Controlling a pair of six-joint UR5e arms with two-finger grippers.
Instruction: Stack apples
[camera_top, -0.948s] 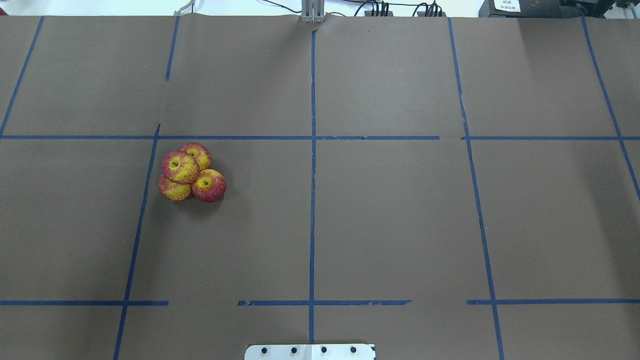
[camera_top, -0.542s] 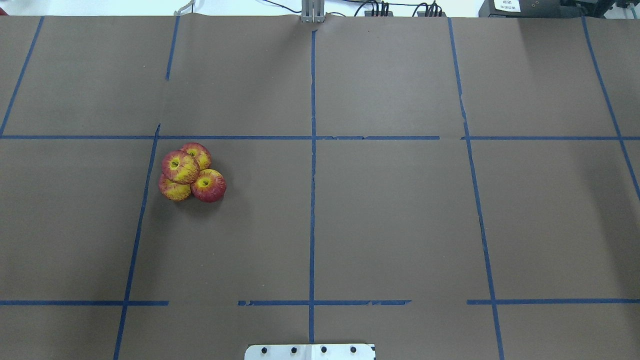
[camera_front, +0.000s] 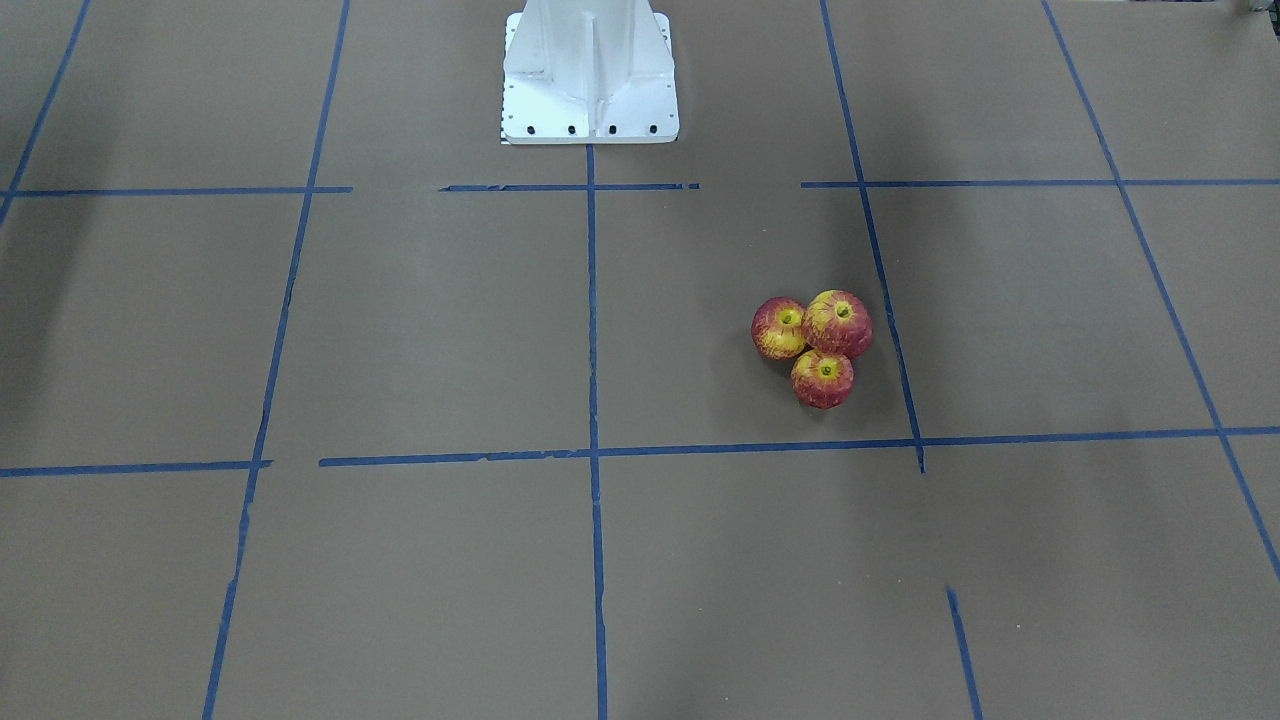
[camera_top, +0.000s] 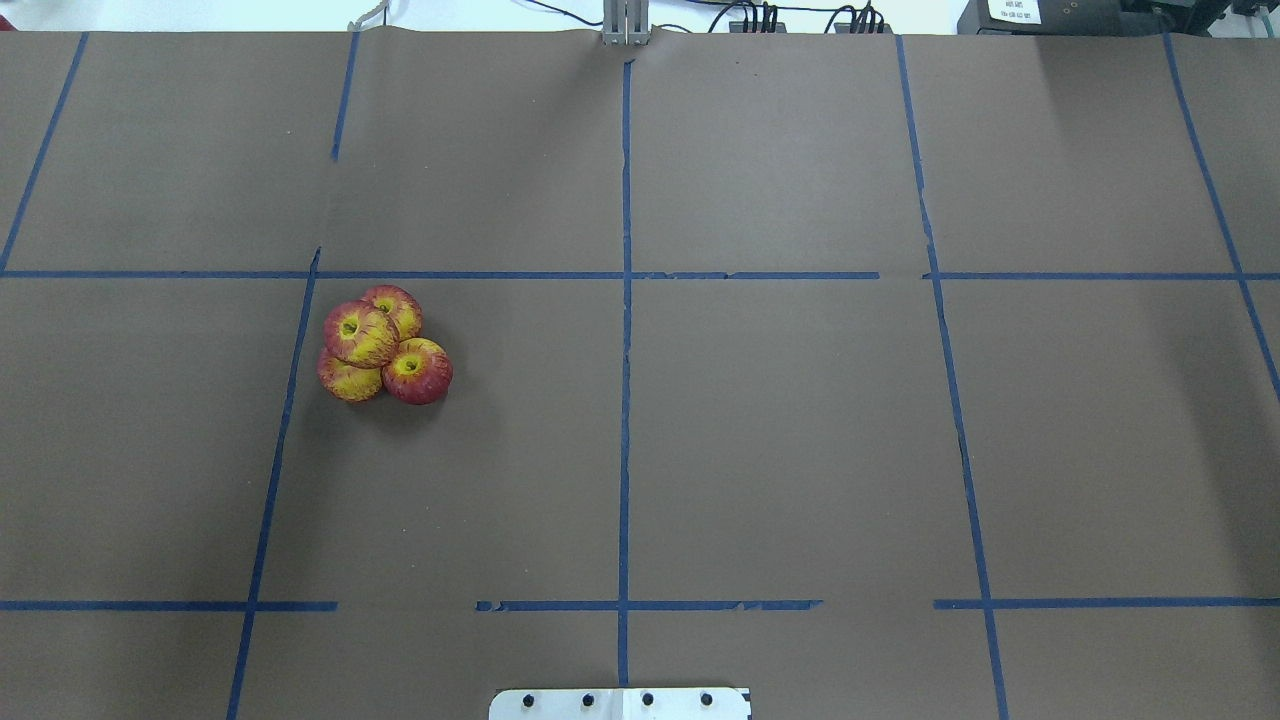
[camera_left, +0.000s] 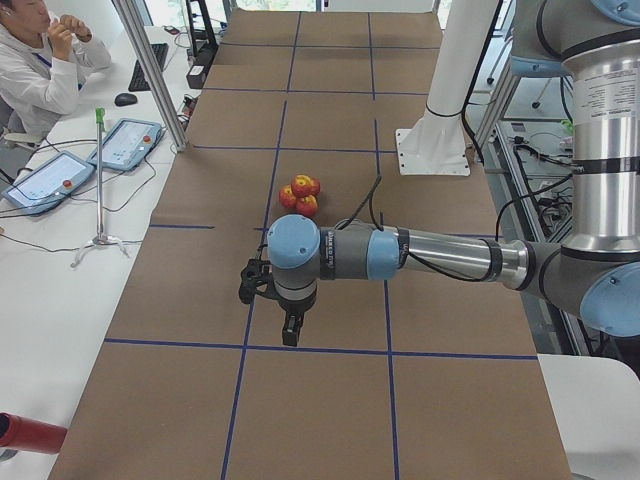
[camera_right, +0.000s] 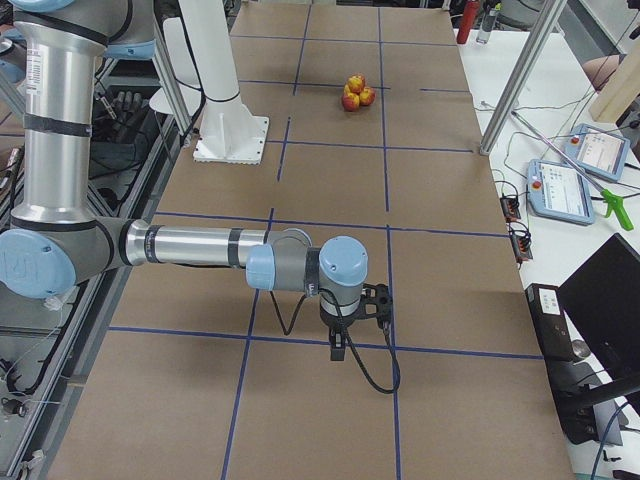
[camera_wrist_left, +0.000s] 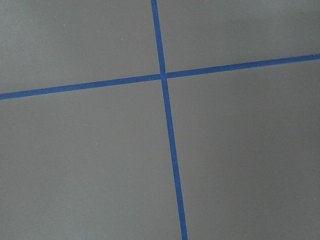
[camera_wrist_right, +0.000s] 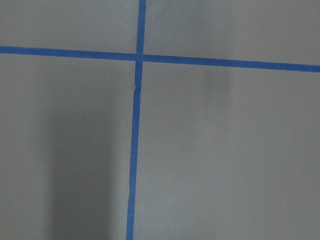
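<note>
Apples (camera_top: 360, 335): tight cluster on table (camera_top: 760, 450), robot's left half, one perched atop three. Likely light, hard-skinned, prone to roll. Pinch yours across widest part, gently. Left claw (camera_left: 289, 335), right claw (camera_right: 338, 348): well apart from fruit; how far open, cannot tell.

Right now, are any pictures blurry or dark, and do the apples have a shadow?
Overhead view: sharp, and the apples cast a faint soft shadow on their near side. Right wrist view: a dim shadow band darkens the left of the brown paper. Left wrist view: even light, crisp blue tape.
</note>
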